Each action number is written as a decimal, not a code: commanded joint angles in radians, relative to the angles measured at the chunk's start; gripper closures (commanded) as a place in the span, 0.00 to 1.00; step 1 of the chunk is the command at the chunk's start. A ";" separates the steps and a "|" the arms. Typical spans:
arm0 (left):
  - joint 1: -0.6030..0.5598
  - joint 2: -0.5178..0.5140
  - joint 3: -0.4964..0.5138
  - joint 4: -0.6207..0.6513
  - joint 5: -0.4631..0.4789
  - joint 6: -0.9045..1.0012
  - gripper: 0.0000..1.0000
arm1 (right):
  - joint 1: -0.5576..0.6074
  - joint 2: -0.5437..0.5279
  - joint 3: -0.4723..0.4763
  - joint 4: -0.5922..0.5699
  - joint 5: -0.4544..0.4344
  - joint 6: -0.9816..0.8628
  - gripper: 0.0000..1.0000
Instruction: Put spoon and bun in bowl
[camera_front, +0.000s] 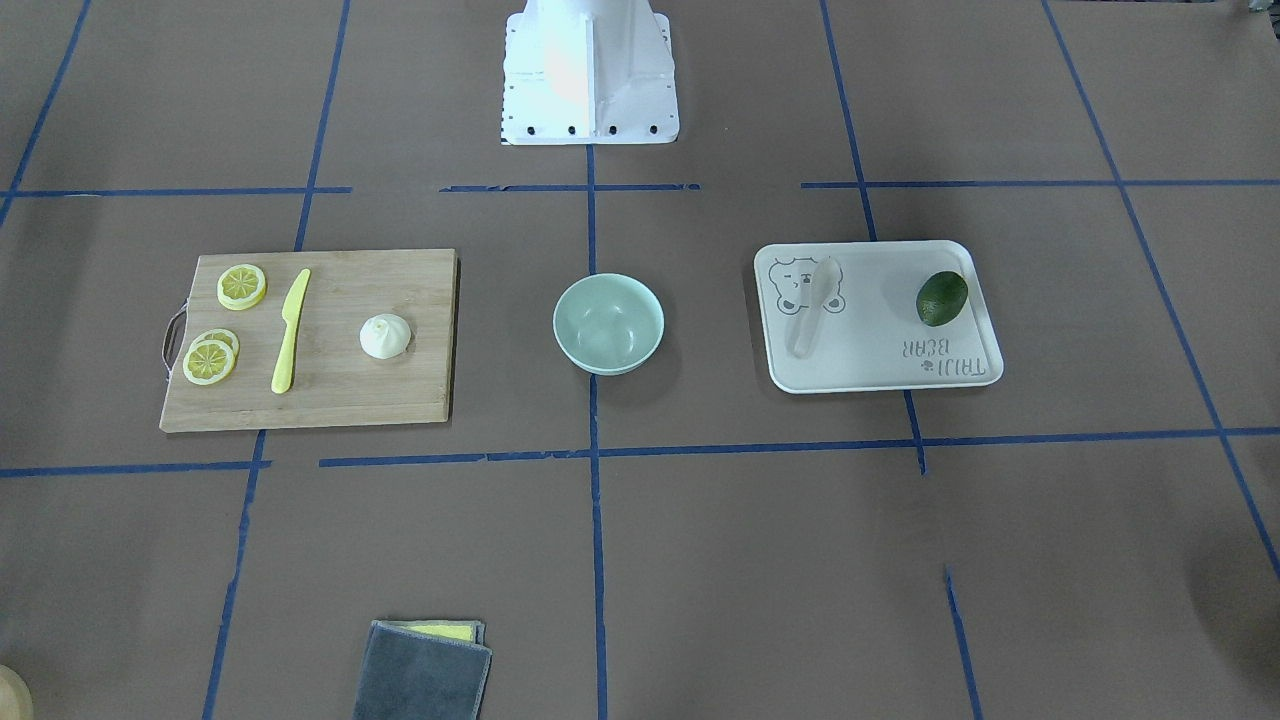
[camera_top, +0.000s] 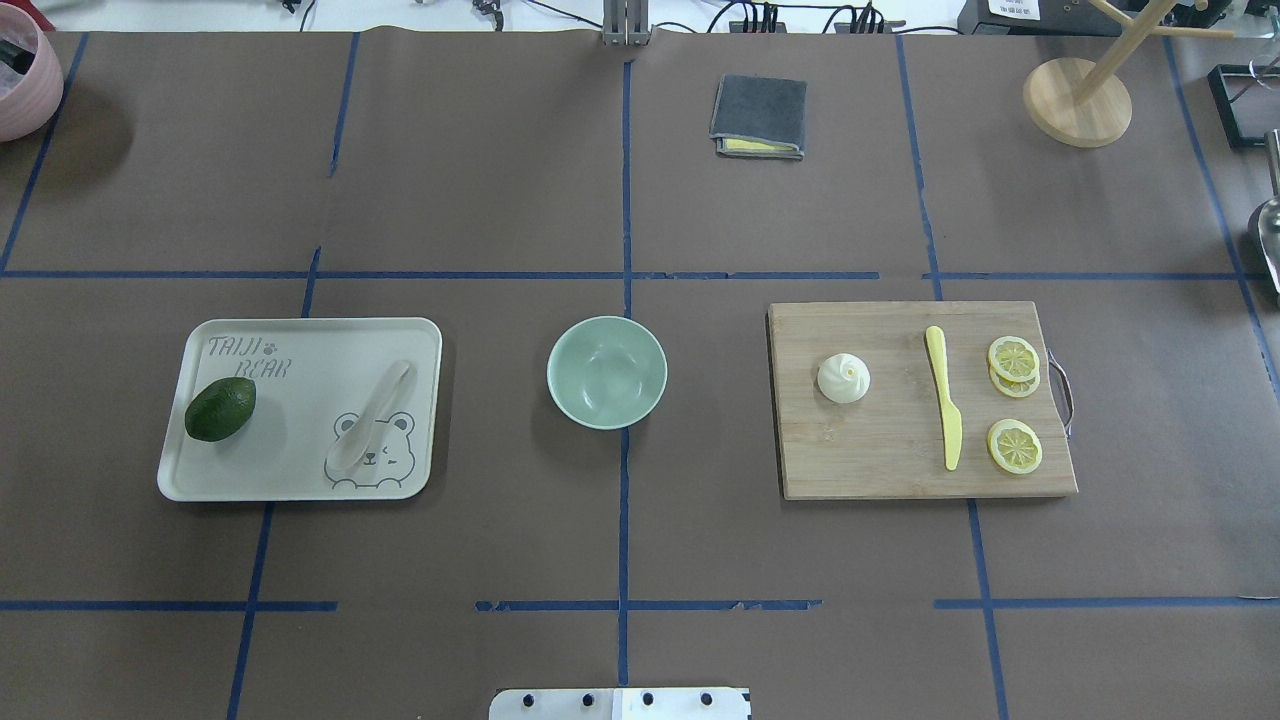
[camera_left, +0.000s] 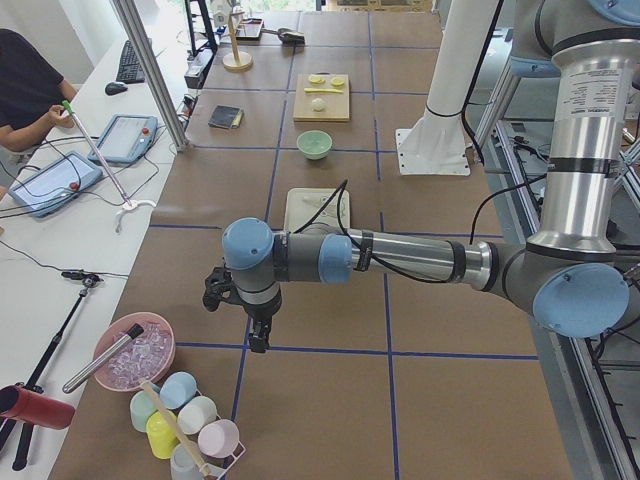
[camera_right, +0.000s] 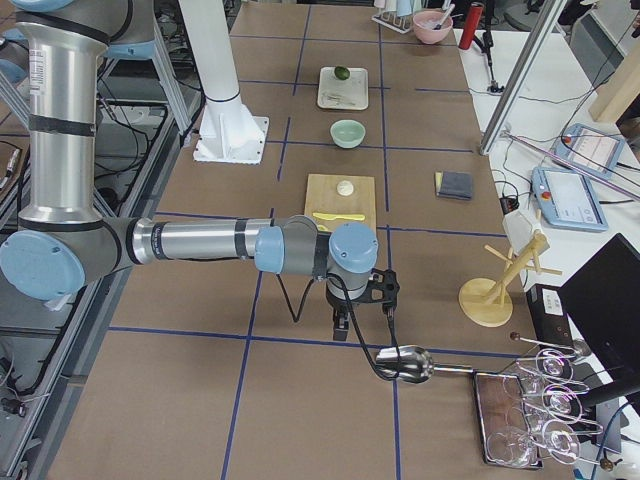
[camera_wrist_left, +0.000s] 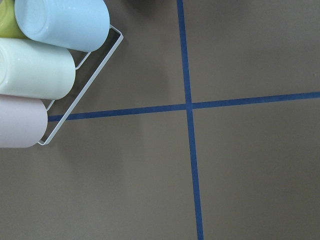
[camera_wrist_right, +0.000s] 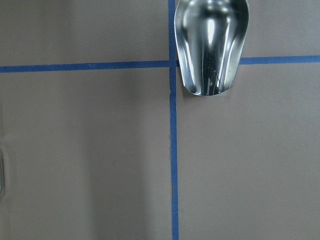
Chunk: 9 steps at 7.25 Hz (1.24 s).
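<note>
Evidently the layout is set up for two short reaches, one per arm. Far out at 9 o'clock of the worktop (camera_top: 500, 520), the left claw (camera_left: 257, 338) hangs over bare paper. It shows only from the side, so I cannot tell whether its fingers are apart or together.

The white tray (camera_top: 300, 335) comes next, with a dark green fruit (camera_top: 220, 409) at its 9 o'clock side. The spoon (camera_top: 372, 418) lies toward its 4 o'clock corner, across a printed bear face, handle aimed at about 1 o'clock. That probably makes it the left arm's pick.

The bowl (camera_top: 606, 372) sits empty at 3 o'clock of the tray, midway between both sources.

At 3 o'clock of the bowl lies a cutting board (camera_top: 880, 460). The bun (camera_top: 843, 378) stands on its 9 o'clock side, nearest the bowl, apart from the yellow knife (camera_top: 943, 405) and lemon slices (camera_top: 1014, 445) beyond.

The right claw (camera_right: 341, 326) waits far out at 3 o'clock, and its state likewise cannot be told.

The tray reads "TAIJI BEAR", with a paw print.
</note>
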<state>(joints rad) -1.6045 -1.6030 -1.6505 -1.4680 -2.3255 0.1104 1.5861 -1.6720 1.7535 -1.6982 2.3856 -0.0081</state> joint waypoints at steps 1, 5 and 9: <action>0.000 0.000 0.000 -0.020 0.000 0.002 0.00 | 0.000 0.003 0.003 0.000 0.000 0.000 0.00; 0.058 -0.026 -0.073 -0.272 0.002 -0.036 0.00 | -0.002 0.021 0.015 0.005 0.003 0.002 0.00; 0.383 -0.123 -0.192 -0.428 0.012 -0.635 0.00 | -0.030 0.117 -0.014 0.006 0.041 -0.003 0.00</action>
<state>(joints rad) -1.3030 -1.7098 -1.8306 -1.8036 -2.3151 -0.3444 1.5721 -1.5708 1.7504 -1.6953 2.4034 -0.0075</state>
